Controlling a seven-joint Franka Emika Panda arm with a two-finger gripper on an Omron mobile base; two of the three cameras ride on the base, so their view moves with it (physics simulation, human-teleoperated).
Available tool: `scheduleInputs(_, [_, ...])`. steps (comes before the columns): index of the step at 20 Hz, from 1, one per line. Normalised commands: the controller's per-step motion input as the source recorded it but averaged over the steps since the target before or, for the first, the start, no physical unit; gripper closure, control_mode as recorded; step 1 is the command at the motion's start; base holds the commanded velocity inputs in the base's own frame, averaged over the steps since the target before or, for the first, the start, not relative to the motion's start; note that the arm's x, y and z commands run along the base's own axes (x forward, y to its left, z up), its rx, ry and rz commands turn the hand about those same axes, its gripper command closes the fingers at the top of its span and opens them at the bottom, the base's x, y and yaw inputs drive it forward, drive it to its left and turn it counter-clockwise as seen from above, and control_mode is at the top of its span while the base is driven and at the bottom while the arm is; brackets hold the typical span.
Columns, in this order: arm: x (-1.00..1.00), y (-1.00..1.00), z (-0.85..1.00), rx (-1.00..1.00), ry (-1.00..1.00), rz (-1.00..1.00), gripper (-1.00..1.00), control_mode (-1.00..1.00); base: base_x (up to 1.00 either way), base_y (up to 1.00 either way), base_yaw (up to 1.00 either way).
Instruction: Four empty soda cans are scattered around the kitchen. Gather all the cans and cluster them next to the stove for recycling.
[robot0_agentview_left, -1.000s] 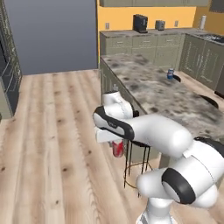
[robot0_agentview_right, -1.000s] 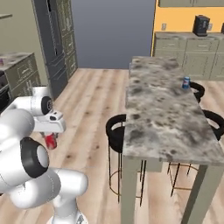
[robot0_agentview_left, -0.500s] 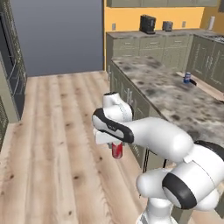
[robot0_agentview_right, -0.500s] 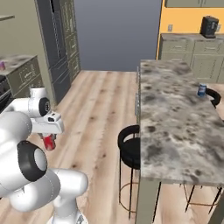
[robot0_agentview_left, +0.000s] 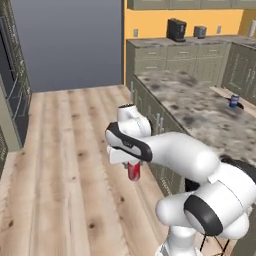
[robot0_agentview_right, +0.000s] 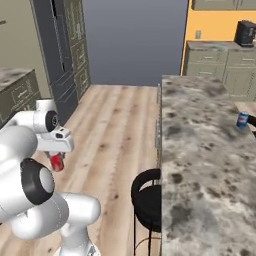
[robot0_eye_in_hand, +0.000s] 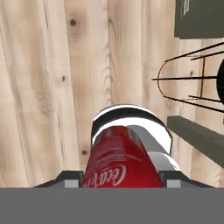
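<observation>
My gripper (robot0_agentview_left: 133, 165) is shut on a red soda can (robot0_agentview_left: 133, 171) that hangs upright below the hand, well above the wood floor. From the right base the same red can (robot0_agentview_right: 57, 161) shows under the gripper (robot0_agentview_right: 56, 155), left of the island. Looking down along the hand, the red can (robot0_eye_in_hand: 119, 164) sits between the two fingertips (robot0_eye_in_hand: 70, 178). A blue soda can (robot0_agentview_left: 233, 101) stands on the stone island counter at the far right; it appears again as the blue can (robot0_agentview_right: 242, 120) near the island's right edge. The stove is out of view.
The stone-topped island (robot0_agentview_right: 200, 165) runs along my right, with a black stool (robot0_agentview_right: 148, 197) tucked at its near side. Grey-green cabinets (robot0_agentview_left: 180, 57) with a black coffee machine (robot0_agentview_left: 175, 29) line the orange back wall. A dark fridge (robot0_agentview_right: 57, 55) stands at the left.
The base has driven, so the whole scene has shifted: the island now lies farther right and nearer. The red can stays held in the gripper the whole time.
</observation>
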Motion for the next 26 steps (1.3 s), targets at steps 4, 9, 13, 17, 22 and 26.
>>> scheduleInputs(4, [0.0, 0.0, 0.0, 0.0, 0.0, 0.0, 1.0, 1.0, 0.74, 0.01, 0.26])
scheduleInputs(9, [0.0, 0.0, 0.0, 0.0, 0.0, 0.0, 1.0, 1.0, 0.72, 0.0, 0.34])
scheduleInputs(13, [0.0, 0.0, 0.0, 0.0, 0.0, 0.0, 1.0, 1.0, 0.72, 0.0, 0.33])
scheduleInputs(17, [0.0, 0.0, 0.0, 0.0, 0.0, 0.0, 1.0, 1.0, 0.75, 0.01, 0.24])
scheduleInputs(22, [0.0, 0.0, 0.0, 0.0, 0.0, 0.0, 1.0, 1.0, 0.75, 0.0, 0.24])
scheduleInputs(26, [0.0, 0.0, 0.0, 0.0, 0.0, 0.0, 1.0, 1.0, 0.72, 0.0, 0.31])
